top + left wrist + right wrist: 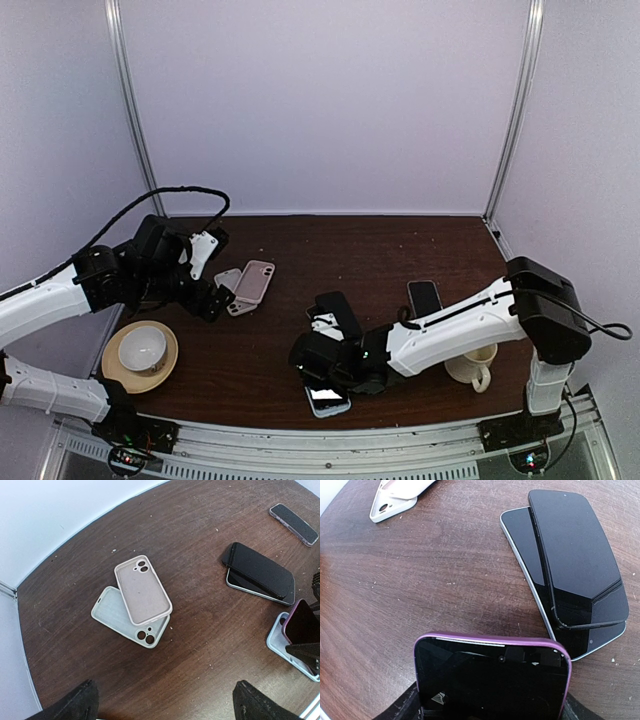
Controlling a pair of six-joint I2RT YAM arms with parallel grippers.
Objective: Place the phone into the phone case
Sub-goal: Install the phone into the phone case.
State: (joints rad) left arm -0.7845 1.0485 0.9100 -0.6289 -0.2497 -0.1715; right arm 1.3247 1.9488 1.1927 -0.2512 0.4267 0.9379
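- Phone (492, 680), purple-rimmed with a glossy black face and rounded corners, is pinched by its long sides in the right gripper (490, 707) and held tilted with one end raised off the wood
- Right under it, near the table's front edge, lies a pale blue case (327, 398); whether the two touch I cannot tell
- Two black phones (575, 570) lie stacked and fanned just beyond, the top one smooth and glossy, the lower one silver-edged, with only a narrow strip of wood between them and the held phone
- Left gripper (165, 707) hovers with its dark fingers (75, 705) spread wide and nothing between them
- Ahead of it two matte cases lie crossed, a pinkish case (142, 590) on a pale green case (125, 622), their camera holes at opposite ends and open wood all round
- One more dark phone (424, 297) lies alone beside the right arm
- Table (200, 645) is dark brown wood, grained and scuffed, its back strip open up to white walls
- White mug (470, 368) sits under the right arm, and a cup (142, 347) on a tan saucer (118, 368) sits at the left front corner
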